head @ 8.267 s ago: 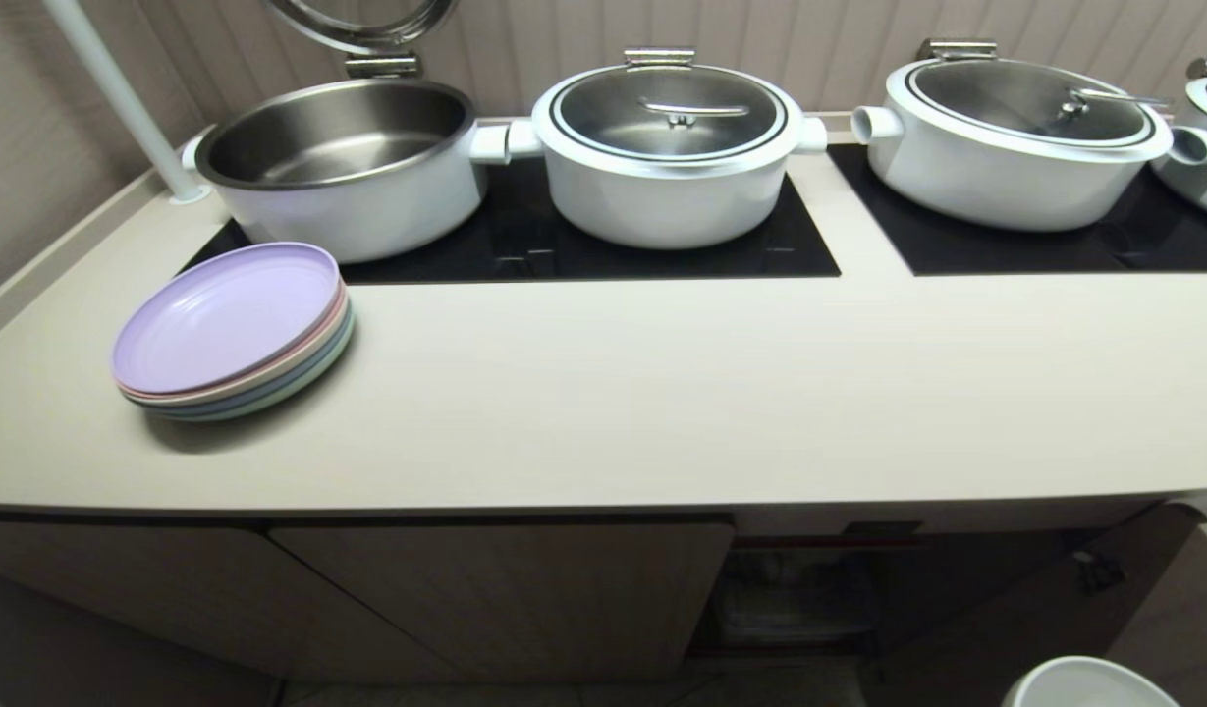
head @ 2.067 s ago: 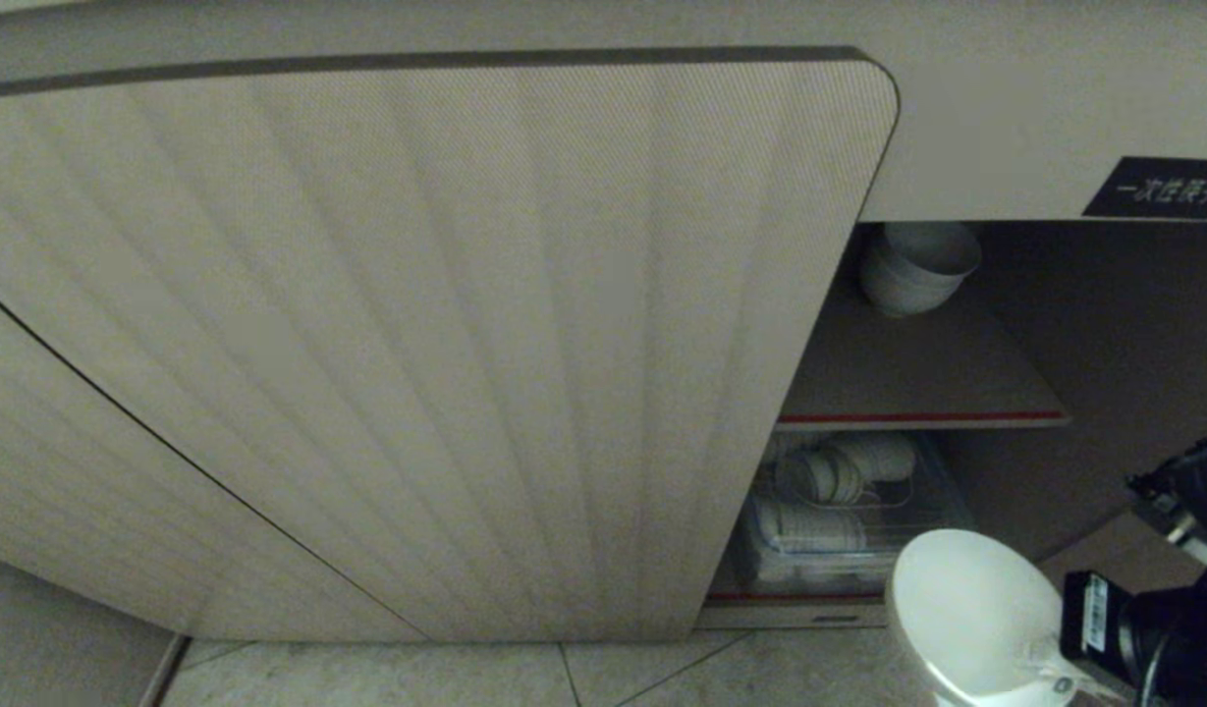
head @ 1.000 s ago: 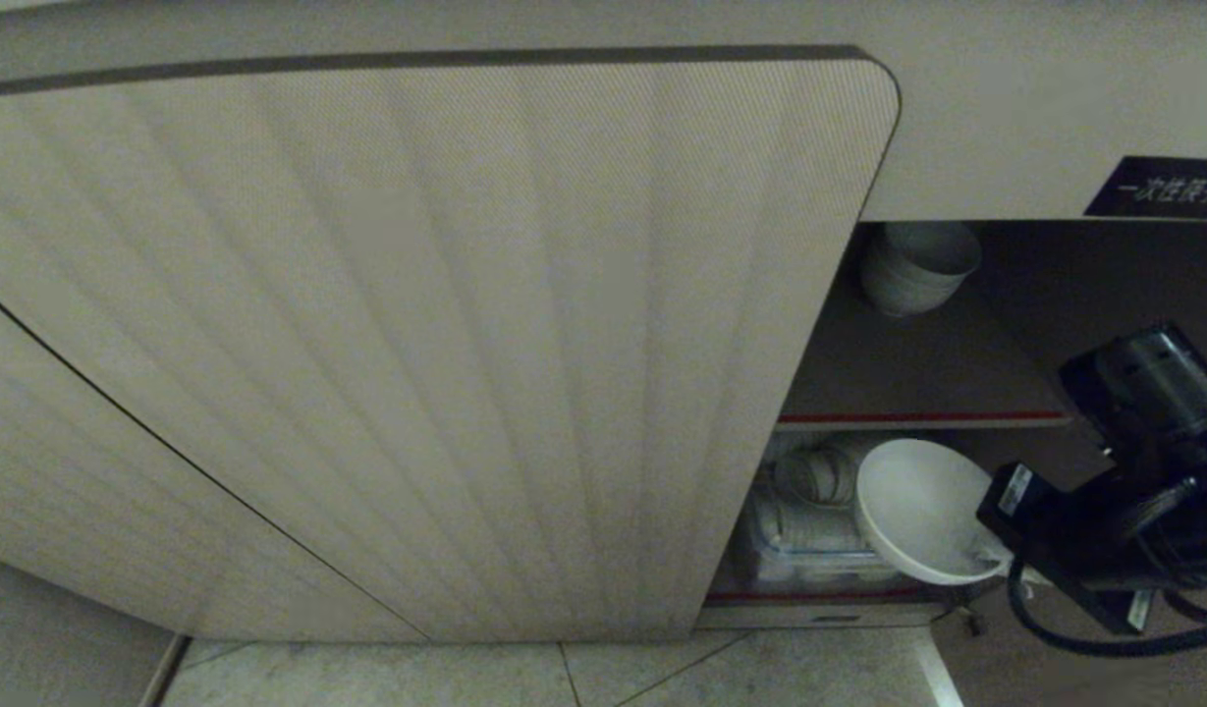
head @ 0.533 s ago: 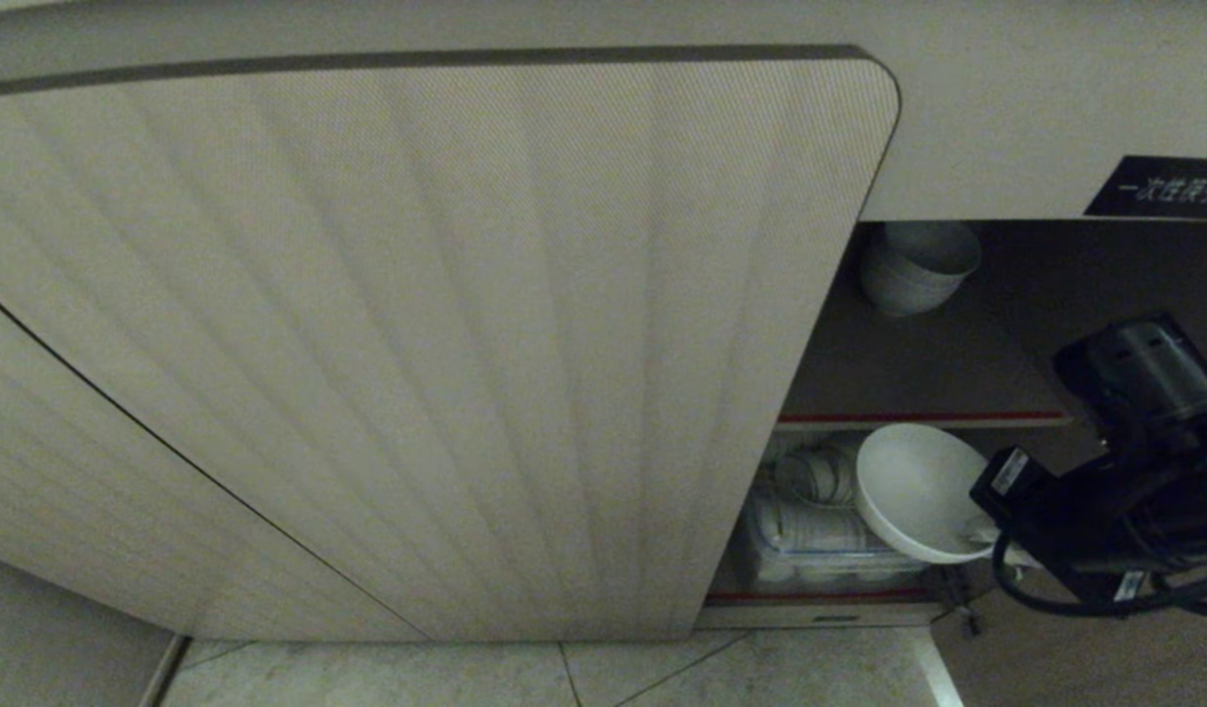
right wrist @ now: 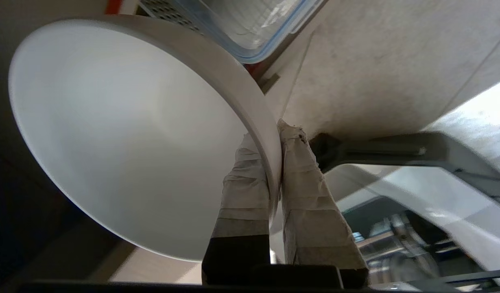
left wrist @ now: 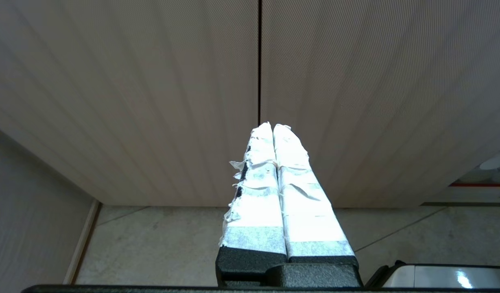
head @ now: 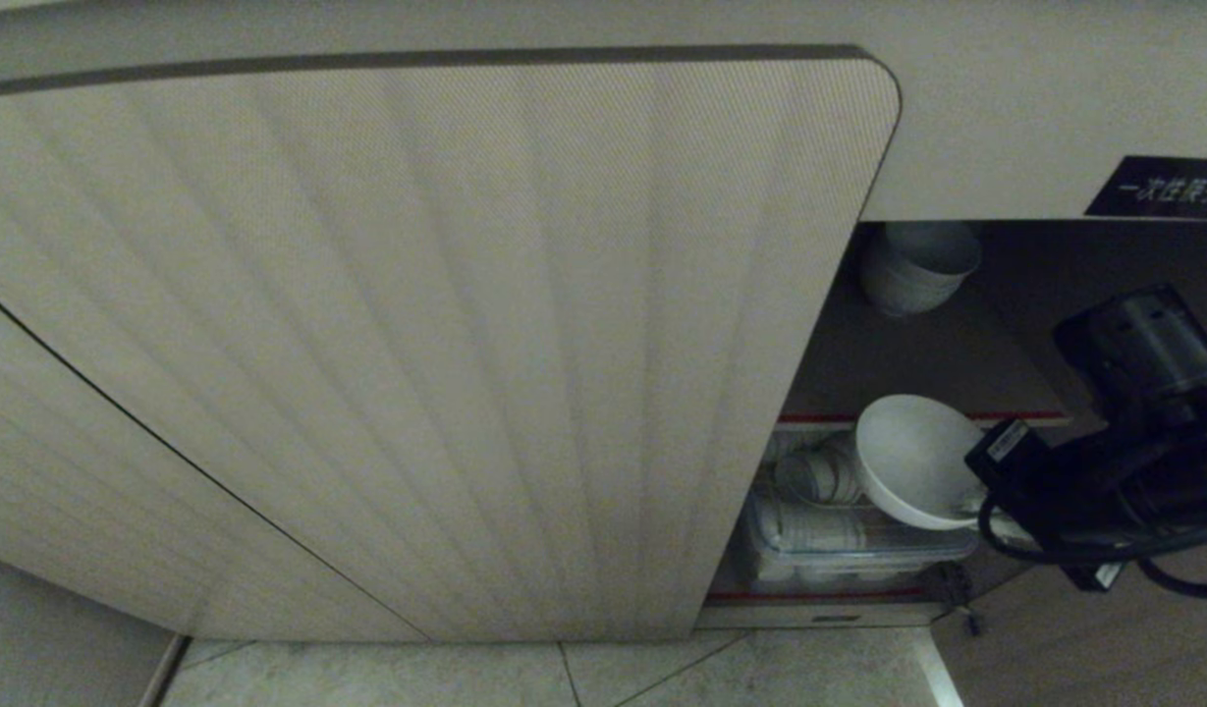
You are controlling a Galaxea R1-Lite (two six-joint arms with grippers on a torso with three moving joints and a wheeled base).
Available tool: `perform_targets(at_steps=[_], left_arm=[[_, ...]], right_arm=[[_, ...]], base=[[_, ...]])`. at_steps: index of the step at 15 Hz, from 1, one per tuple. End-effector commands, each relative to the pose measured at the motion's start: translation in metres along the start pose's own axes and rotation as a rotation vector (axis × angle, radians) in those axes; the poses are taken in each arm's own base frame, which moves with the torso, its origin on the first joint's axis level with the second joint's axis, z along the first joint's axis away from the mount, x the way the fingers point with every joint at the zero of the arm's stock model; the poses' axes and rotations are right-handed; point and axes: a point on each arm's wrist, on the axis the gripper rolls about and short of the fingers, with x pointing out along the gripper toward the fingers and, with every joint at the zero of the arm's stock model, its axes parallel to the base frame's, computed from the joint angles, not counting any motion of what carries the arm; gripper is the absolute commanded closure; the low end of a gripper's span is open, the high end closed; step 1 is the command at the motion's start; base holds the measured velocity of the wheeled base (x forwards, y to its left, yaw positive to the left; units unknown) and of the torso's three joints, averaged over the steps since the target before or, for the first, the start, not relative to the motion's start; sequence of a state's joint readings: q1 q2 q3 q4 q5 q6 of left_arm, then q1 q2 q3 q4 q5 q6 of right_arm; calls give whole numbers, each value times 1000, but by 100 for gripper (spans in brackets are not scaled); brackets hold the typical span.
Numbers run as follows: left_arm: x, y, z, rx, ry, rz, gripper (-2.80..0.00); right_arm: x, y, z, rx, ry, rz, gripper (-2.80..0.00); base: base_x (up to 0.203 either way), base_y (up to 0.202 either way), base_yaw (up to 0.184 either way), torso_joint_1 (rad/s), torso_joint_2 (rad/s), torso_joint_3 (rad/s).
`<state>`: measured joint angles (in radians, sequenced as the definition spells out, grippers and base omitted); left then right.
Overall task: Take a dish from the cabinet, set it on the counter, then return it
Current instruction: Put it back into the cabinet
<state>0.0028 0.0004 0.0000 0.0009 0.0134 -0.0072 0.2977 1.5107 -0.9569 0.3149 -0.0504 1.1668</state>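
Dish (head: pixel 912 460) tilted, mouth away from ribbed door (head: pixel 416 334)

The cabinet door (head: pixel 416 344) is beige with vertical ribs. The bowl (head: pixel 912 460) is plain white. The shelf (head: pixel 917 417) has a red edge. The label (head: pixel 1161 187) is black with white characters.

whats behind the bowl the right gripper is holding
Behind the bowl pinched in the right gripper: a clear bin of white dishes and the red shelf edge. The bowl hides part of both.
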Motion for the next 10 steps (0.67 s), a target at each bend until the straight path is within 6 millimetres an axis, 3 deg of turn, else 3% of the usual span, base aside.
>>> perform_targets(at_steps=[1, 10], left_arm=[[0, 0, 0, 0, -1, 1, 0], [0, 0, 0, 0, -1, 1, 0]], right_arm=[[1, 4, 2, 30, 0, 5, 0], [19, 20, 14, 122, -6, 1, 0]], base=[[0, 0, 0, 0, 0, 0], [0, 0, 0, 0, 0, 0]])
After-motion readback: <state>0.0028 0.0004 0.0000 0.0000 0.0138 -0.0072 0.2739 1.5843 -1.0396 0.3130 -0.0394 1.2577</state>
